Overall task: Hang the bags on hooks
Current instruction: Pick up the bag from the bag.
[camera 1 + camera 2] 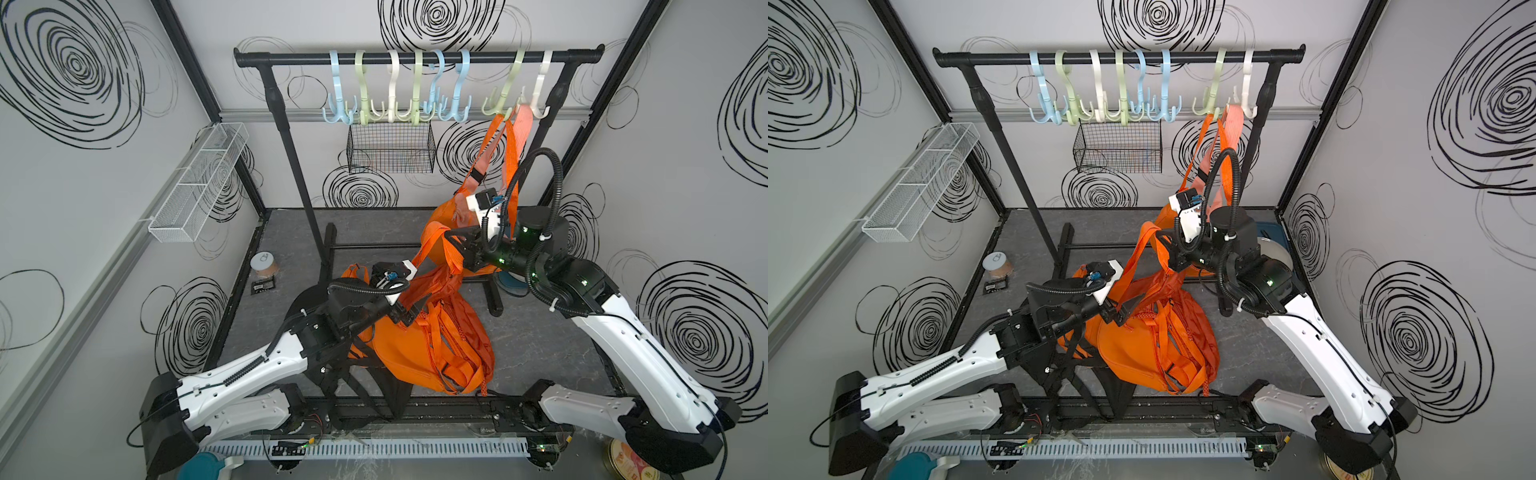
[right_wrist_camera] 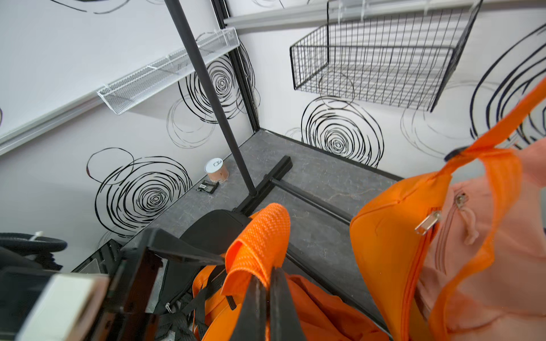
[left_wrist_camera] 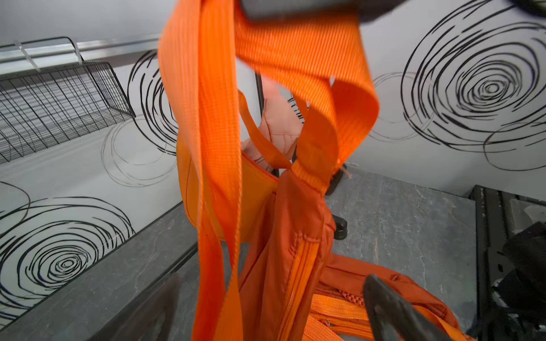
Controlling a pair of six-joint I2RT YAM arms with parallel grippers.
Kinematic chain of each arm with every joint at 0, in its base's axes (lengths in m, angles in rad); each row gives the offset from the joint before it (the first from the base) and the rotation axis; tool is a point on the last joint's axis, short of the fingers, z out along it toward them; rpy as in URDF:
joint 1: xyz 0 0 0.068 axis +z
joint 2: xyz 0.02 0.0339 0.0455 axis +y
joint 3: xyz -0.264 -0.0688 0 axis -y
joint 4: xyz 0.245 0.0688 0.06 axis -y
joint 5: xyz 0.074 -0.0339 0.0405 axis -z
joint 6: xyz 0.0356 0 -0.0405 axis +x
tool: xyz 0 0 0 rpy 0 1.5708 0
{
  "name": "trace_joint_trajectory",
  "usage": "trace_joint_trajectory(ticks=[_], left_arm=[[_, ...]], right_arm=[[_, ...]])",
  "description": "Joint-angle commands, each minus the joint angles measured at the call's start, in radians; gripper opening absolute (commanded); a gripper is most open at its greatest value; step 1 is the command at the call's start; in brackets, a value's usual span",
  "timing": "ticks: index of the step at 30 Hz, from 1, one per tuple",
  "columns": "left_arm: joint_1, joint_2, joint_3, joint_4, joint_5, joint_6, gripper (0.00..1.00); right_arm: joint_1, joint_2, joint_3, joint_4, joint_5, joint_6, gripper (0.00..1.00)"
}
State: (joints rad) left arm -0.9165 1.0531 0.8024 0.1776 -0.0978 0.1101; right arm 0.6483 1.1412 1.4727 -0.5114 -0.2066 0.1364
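1. The black garment rack (image 1: 415,56) stands at the back of the grey floor. Its top bar carries a row of pale plastic hooks.
2. A heap of orange bags (image 1: 415,357) lies on the floor between the two arms. One rust-orange nylon bag (image 3: 295,236) is drawn partly up out of it by its strap, with its body low and well below the hooks.
3. Another bag, orange and pink (image 2: 399,236), already hangs at the right end of the bar. I cannot tell which hook holds its straps.
4. The right gripper (image 2: 267,283) has its jaws pressed together on a fold of the orange webbing strap (image 2: 260,236), held above the heap just beside the hung bag.
5. The left gripper (image 1: 409,316) stands with its jaws wide apart and holds nothing. It is just beside the raised strap, over the heap.
6. The step in hand looks like the lift: the strap is caught but not yet carried to a hook.
7. The next move likely calls for raising the strap high. Its loop should be kept open and dropped over a free prong such as a blue hook (image 1: 459,110), clear of the hung bag's straps.
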Motion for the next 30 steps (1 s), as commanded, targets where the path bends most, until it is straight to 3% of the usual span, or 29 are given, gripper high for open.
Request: trace_joint_trajectory(ticks=[1, 8, 16, 21, 30], left_arm=[[0.038, 0.014, 0.012, 0.035, -0.067, 0.007, 0.99], [0.121, 0.031, 0.005, 0.1, 0.02, -0.073, 1.0], [0.078, 0.014, -0.028, 0.157, 0.216, -0.08, 0.99], [0.071, 0.039, -0.01, 0.102, 0.167, -0.039, 0.99], [0.141, 0.084, 0.0, 0.122, 0.163, -0.055, 0.76]], right_arm=[[0.001, -0.003, 0.05, 0.025, -0.019, -0.031, 0.0], [0.002, -0.01, 0.072, 0.008, -0.06, -0.045, 0.0], [0.002, -0.021, 0.067, 0.008, -0.062, -0.054, 0.0], [0.007, -0.024, 0.08, 0.01, -0.085, -0.052, 0.0], [0.003, -0.056, 0.148, -0.017, -0.127, -0.075, 0.0]])
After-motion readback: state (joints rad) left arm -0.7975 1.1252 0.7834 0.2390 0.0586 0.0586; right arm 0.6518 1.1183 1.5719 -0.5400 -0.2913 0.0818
